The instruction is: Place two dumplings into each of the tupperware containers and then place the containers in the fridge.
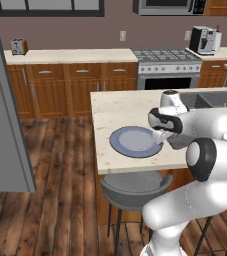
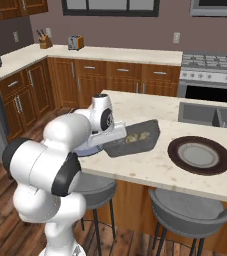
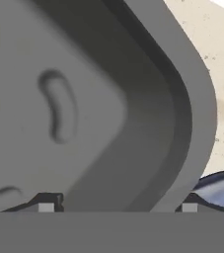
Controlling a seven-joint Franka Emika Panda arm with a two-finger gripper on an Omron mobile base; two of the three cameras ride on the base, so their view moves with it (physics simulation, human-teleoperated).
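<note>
A smoky grey tupperware container (image 2: 147, 131) lies on the island counter with two tan dumplings (image 2: 137, 136) inside it. My gripper (image 2: 116, 138) is at the container's near left end, mostly hidden behind the white hand. In the hand view a rounded corner of the container (image 3: 148, 99) looms close. My gripper (image 3: 117, 205) straddles that corner's wall, one fingertip (image 3: 46, 205) inside the tub and the other outside, jaws wide apart. The fridge door (image 1: 5, 125) stands open at the far left.
A round blue-grey plate (image 1: 135, 141) sits on the counter just left of my hand. A dark brown plate (image 2: 199, 155) lies to the container's right, and the sink (image 2: 210, 115) is behind it. Grey stools (image 2: 190, 212) stand under the counter's near edge.
</note>
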